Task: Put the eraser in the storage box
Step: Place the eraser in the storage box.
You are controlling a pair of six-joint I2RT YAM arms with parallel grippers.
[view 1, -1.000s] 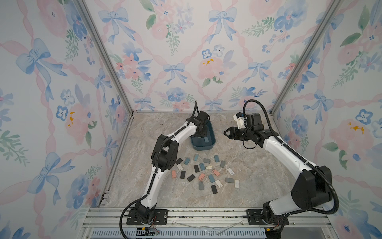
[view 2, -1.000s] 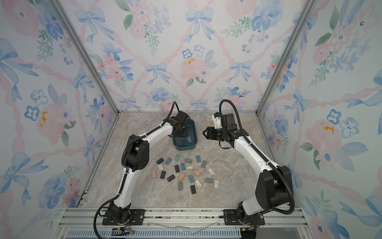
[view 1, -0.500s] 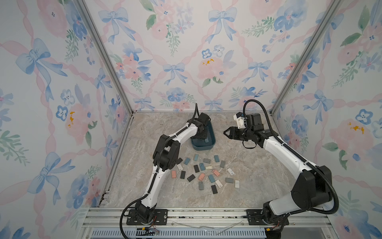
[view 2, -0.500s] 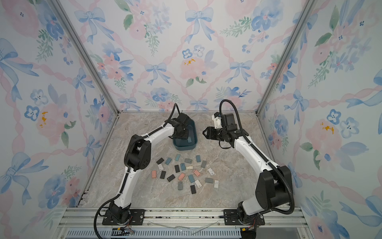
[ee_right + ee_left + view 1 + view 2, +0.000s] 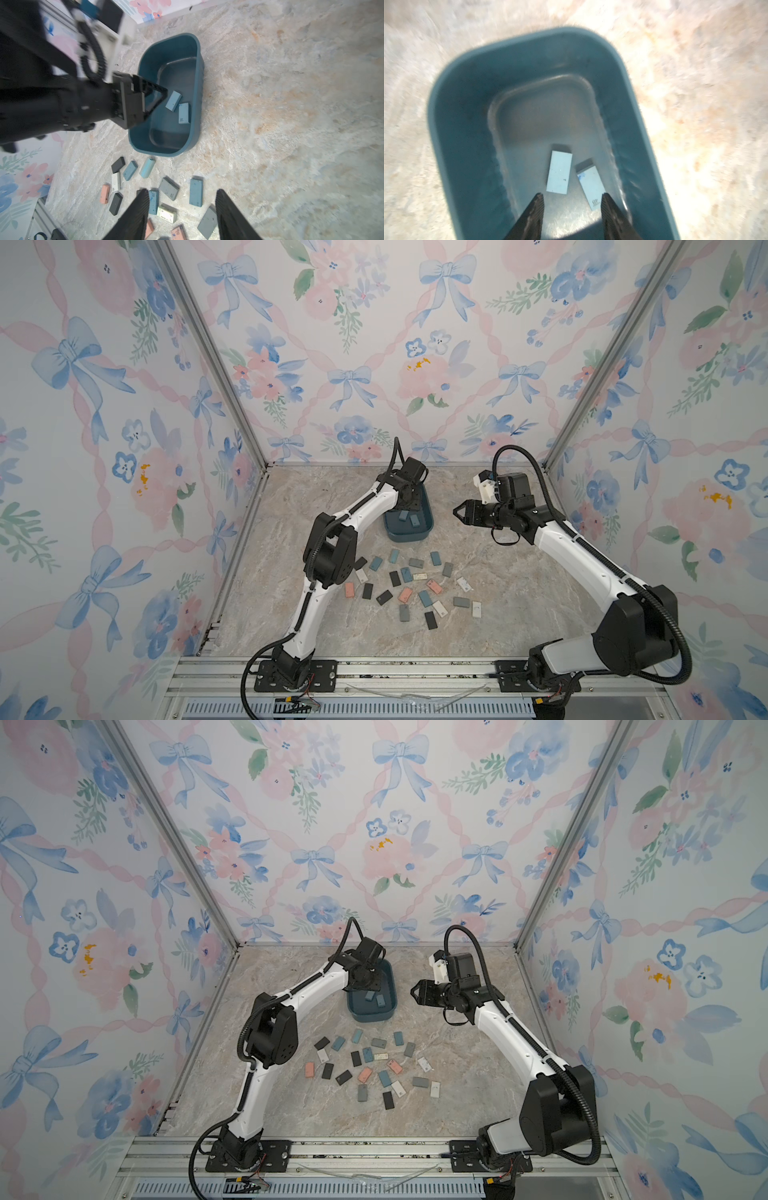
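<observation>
The teal storage box [image 5: 415, 536] stands at the back middle of the marble table, seen in both top views. Two light-blue erasers [image 5: 559, 172] [image 5: 590, 187] lie flat and side by side on its floor. My left gripper [image 5: 572, 197] hangs just above them inside the box, open, with nothing between its fingers. The right wrist view shows that gripper [image 5: 153, 97] over the box [image 5: 164, 152] beside the erasers [image 5: 173, 100]. My right gripper [image 5: 182, 193] is open and empty, raised above the table to the right of the box [image 5: 372, 1016].
Several loose erasers [image 5: 411, 589], blue, grey, black, pink and white, are scattered on the table in front of the box. The floral walls enclose the table at the back and on both sides. An aluminium rail [image 5: 415, 668] runs along the front edge.
My left gripper's jaws have spread apart over the box. The right arm has barely moved.
</observation>
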